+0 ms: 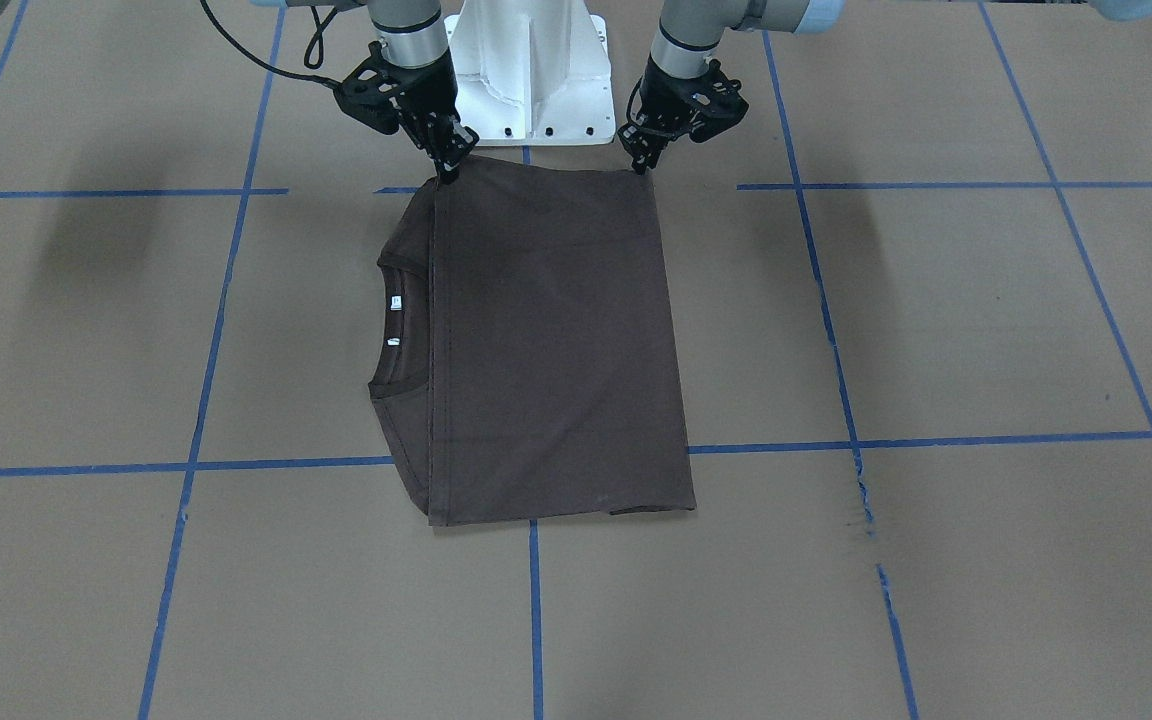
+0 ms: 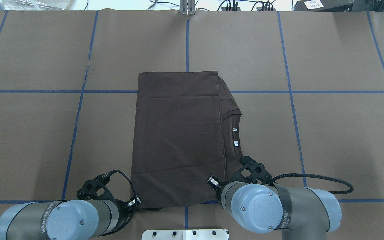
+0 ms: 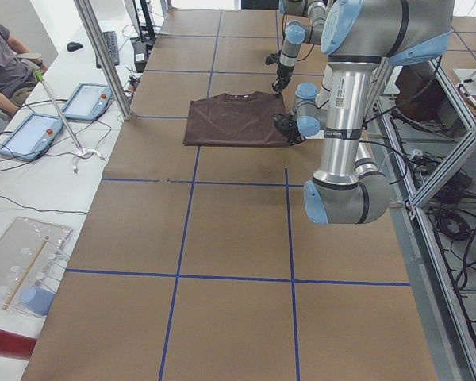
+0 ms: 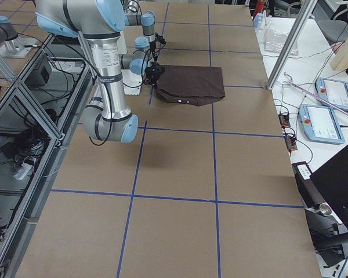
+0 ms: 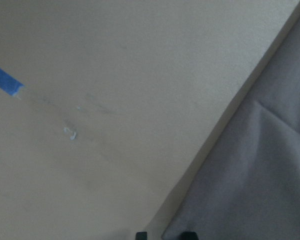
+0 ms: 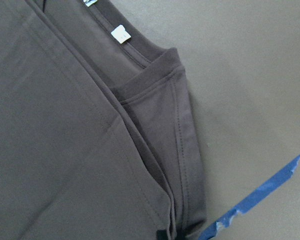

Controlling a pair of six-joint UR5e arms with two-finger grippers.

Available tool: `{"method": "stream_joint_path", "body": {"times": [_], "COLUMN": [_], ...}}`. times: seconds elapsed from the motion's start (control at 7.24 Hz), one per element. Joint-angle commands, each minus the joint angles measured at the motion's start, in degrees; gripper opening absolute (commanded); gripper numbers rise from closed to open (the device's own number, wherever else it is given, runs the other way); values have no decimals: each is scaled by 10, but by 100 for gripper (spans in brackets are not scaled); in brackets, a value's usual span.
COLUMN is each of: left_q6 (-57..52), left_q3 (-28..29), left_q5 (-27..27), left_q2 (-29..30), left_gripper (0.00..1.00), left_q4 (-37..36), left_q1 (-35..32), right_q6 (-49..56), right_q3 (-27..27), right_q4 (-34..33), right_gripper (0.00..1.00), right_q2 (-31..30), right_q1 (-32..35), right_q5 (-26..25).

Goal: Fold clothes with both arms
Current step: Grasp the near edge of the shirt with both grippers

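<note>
The dark brown T-shirt point(image 1: 546, 340) lies folded into a flat rectangle, with its collar and white tags point(image 2: 235, 136) on my right side. My right gripper point(image 1: 448, 172) holds the near corner by the collar a little above the table. In the right wrist view its tips pinch the layered cloth point(image 6: 182, 200) at the bottom edge, shut on it. My left gripper point(image 1: 644, 162) is down at the other near corner. In the left wrist view its two fingertips point(image 5: 140, 235) stand a little apart with the shirt's corner point(image 5: 240, 175) between them. I cannot tell if it grips.
The brown table cover point(image 2: 328, 133) carries a grid of blue tape lines point(image 2: 185, 40). The white pedestal base point(image 1: 526, 80) stands just behind the shirt's near edge. Tablets and cables point(image 3: 55, 119) lie on a side table beyond the far edge.
</note>
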State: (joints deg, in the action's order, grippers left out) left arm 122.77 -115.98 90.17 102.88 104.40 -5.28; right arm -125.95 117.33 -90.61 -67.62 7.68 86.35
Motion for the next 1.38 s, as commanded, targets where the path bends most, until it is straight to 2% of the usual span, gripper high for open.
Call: {"method": "stream_joint_path", "body": {"times": [0.0,0.28,0.55,0.69,0.83,1.24], "left_q6": [-2,-1,11,15,17,52], "left_q3": [-3,-9,-10,-13,-12,-7], "left_q5": [-10,-23,-36,-66,-81,-83], "left_q2": [-3,-3,0,-7,-7,-33], "left_gripper": [43,47,46,46,46,51], "left_q4": [7,8,16,51,55,57], "left_q1": [-1,-1,-1,-2,-1,13], "right_q6": [0,0,0,0,0,0], "right_q3": [9,10,11,11,11,12], "right_q4": [0,0,0,-1,-1,-1], "right_gripper": [0,0,0,0,0,0], "right_q2": [-1,-1,-1,-1,-1,-1], "right_q1": [1,1,1,1,1,1], "right_q5": [0,1,1,1,1,1]}}
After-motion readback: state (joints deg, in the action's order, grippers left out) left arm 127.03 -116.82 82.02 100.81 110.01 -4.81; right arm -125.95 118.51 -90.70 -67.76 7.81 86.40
